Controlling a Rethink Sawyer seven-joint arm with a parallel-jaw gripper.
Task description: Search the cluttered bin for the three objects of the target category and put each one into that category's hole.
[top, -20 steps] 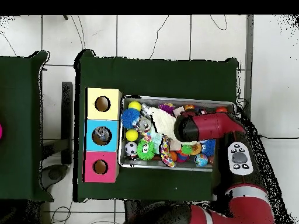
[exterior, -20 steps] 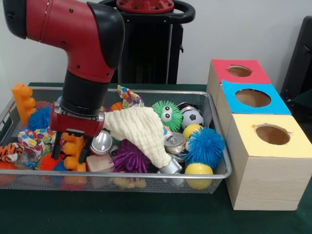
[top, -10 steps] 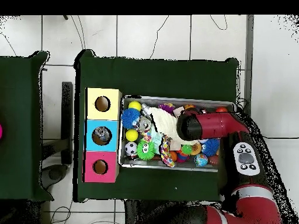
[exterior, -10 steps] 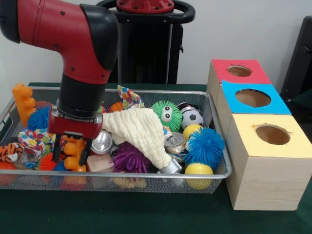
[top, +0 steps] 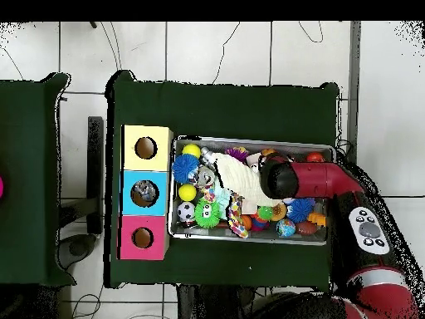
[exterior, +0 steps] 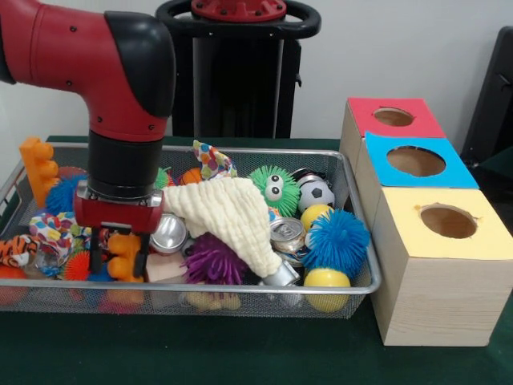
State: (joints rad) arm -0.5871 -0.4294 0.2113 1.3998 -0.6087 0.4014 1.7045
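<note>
Orange plastic sits between the fingers of our tool: it is open around an orange block toy low in the wire bin, toward 8 o'clock in the front view. The toy still lies in the clutter.

At 9 o'clock from the tool lie a tiger toy and a spotted cloth. A second orange block stands at the bin's rim at 10 o'clock. Just beside the tool at 3 o'clock is a silver can, with a cream cloth draped over the middle of the pile and a purple spiky ball under its lower edge.

Farther toward 3 o'clock we see a green spiky ball, a soccer ball, a blue spiky ball and a yellow ball.

On the green worktop, touching the bin's 3 o'clock end, stand three wooden boxes with holes: red, blue and yellow.
</note>
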